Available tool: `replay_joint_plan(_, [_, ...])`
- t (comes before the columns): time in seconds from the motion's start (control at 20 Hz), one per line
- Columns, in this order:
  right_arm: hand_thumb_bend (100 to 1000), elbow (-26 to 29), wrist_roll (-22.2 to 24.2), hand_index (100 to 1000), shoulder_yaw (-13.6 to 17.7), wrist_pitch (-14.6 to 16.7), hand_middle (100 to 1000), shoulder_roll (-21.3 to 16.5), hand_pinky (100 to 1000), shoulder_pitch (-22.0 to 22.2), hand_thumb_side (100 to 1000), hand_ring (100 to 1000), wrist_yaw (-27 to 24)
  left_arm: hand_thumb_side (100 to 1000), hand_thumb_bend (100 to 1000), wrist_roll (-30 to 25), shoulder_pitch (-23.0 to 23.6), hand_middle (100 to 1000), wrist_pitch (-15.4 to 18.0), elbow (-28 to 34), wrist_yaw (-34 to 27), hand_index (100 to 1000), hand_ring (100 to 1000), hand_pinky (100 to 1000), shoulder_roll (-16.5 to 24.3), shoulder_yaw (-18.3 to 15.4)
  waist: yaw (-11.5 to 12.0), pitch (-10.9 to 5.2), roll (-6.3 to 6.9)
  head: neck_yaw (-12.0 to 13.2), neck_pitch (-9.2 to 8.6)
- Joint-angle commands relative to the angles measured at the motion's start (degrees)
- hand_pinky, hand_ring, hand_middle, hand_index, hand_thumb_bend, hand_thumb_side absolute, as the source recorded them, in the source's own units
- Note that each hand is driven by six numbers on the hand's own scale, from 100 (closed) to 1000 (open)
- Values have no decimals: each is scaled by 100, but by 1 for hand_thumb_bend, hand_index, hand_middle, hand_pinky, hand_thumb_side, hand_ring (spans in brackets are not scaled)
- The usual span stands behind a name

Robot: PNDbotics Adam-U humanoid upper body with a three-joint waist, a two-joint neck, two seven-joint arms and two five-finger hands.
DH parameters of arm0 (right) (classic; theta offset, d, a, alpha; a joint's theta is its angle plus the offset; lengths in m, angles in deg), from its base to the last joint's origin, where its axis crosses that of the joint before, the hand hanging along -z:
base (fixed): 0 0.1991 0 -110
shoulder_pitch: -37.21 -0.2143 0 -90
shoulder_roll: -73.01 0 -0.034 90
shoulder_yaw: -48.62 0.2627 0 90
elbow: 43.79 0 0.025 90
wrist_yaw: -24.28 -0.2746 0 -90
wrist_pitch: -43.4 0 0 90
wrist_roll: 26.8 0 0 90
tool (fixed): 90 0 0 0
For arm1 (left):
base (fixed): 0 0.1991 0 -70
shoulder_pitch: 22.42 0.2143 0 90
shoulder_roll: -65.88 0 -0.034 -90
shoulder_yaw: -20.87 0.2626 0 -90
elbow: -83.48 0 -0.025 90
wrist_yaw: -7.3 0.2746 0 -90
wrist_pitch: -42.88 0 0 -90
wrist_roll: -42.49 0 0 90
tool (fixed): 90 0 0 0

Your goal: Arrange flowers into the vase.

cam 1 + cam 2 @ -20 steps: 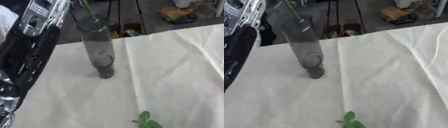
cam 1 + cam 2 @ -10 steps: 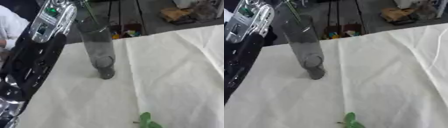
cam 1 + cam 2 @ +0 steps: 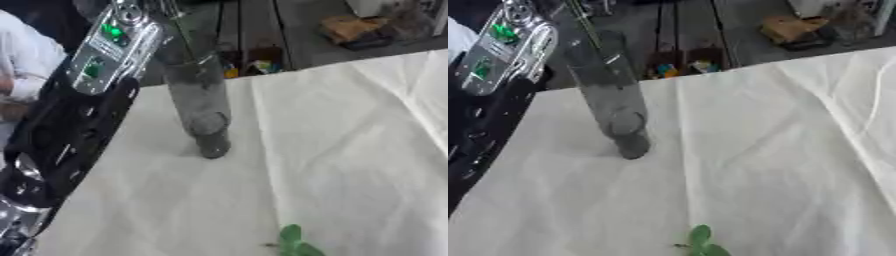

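While vase stands upright, grey, translucent, green stem inside; robot hand grip: cannot tell.

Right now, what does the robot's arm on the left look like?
The left arm is mostly glossy black, with small round fasteners along its casing. A silver metal section near the top carries green lights. No right hand shows in either view.
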Motion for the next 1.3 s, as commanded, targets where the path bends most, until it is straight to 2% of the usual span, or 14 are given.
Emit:
replay_joint_plan(0.05, [100, 99, 2, 778, 33, -17, 474, -45, 688, -59, 1000, 758, -53, 185, 125, 723, -73, 100, -899, 80, 129, 100, 100, 100, 96, 23, 19, -126, -50, -15, -56])
replay_joint_plan(0.45, [100, 99, -4, 779, 36, -40, 474, -43, 687, -50, 998, 760, -58, 207, 100, 557, -48, 100, -1326, 128, 455, 100, 105, 100, 150, 7, 75, -136, -50, -51, -46])
replay_joint_plan(0.7, [100, 99, -6, 779, 38, -52, 474, -35, 687, -53, 1000, 760, -58, 214, 100, 464, -27, 100, -1453, 199, 522, 100, 183, 100, 149, -14, 81, -140, -69, -57, -54])
replay_joint_plan(0.95, [100, 99, -18, 779, 44, -66, 474, -28, 687, -48, 1000, 762, -53, 215, 103, 426, 16, 284, -1536, 280, 516, 100, 340, 100, 166, -5, 99, -146, -85, -66, -48])
replay_joint_plan(1.3, [100, 99, -38, 779, 49, -94, 473, -19, 688, -45, 999, 763, -41, 209, 155, 365, 102, 347, -1543, 384, 457, 100, 399, 100, 187, 41, 104, -146, -86, -75, -73])
